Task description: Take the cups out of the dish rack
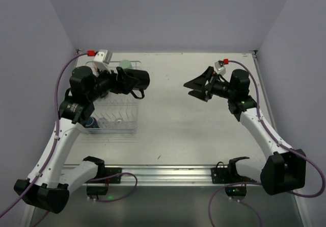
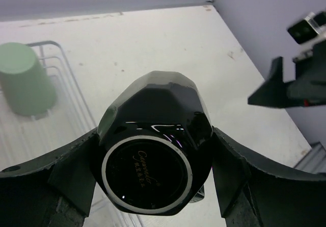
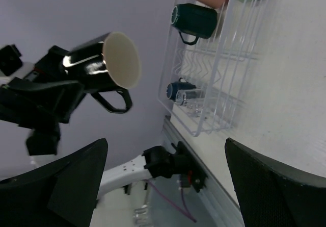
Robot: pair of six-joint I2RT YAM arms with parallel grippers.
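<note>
dish rack (image 1: 122,130): dark teal cup (image 1: 90,122) in its near-left corner, clear glass (image 3: 189,97) just beside that. Left gripper (image 1: 121,80) clamped on the black mug (image 1: 137,78), held on its side in the air over the rack's right rim, mouth facing away from the rack. Right gripper (image 1: 197,87) well right of the rack, jaws wide apart, nothing between them. Mint-green cup (image 1: 125,62) upside down at the rack's far end.
</note>
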